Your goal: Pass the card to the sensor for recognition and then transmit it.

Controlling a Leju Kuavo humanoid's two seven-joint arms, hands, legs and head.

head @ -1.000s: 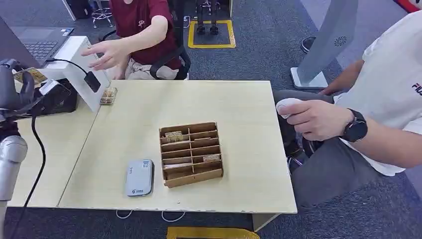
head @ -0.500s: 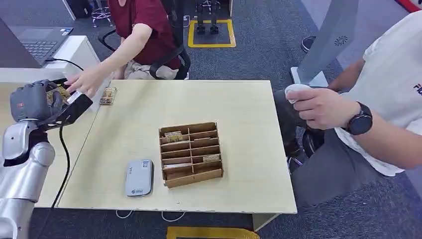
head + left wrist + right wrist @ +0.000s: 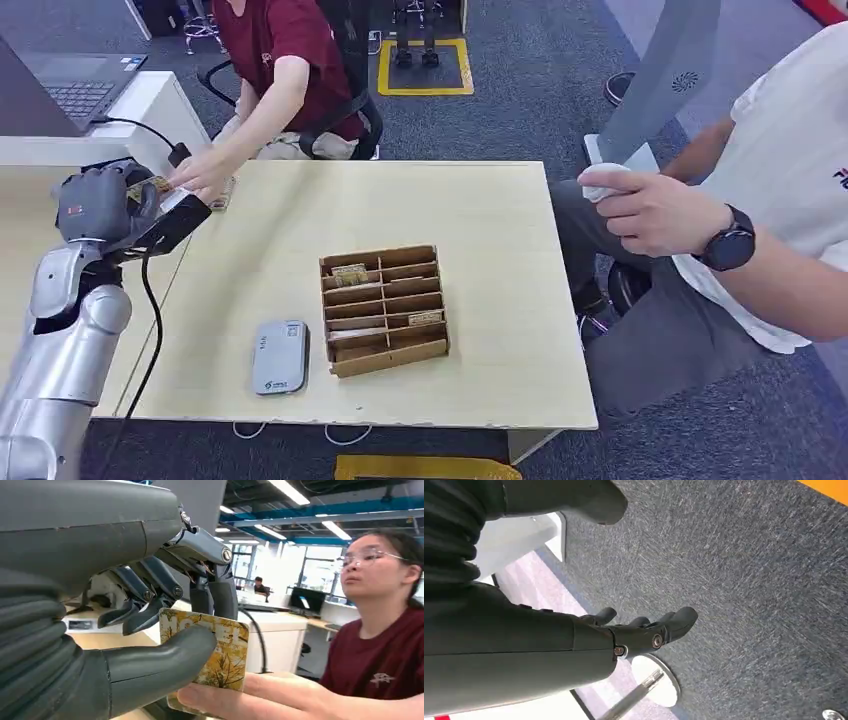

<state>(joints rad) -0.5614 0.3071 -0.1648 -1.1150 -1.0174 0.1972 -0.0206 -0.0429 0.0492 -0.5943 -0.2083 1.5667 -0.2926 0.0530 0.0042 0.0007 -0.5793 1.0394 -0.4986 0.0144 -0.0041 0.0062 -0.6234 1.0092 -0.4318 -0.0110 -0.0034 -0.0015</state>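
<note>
One thing decides the coming move: the small rectangular yellow-and-brown printed card (image 3: 215, 655) sits pinched in my left hand (image 3: 100, 205), thick grey thumb (image 3: 165, 655) on its near face and the darker fingers (image 3: 145, 615) curled behind its top edge. Its free end sticks out past my thumb, pointing away from me towards the seated person in the dark red shirt (image 3: 290, 45) across the corner of the pale wooden table (image 3: 480, 220). That person's hand (image 3: 260, 697) is already under the card's far lower edge, touching it, so I judge the handover is the step at hand (the grey flat sensor pad (image 3: 279, 357) lies well apart, near the table's front edge beside the brown cardboard slotted card box (image 3: 383, 309)). My right hand (image 3: 644, 630) hangs low over the dark carpet with fingers loosely curled, holding nothing.
</note>
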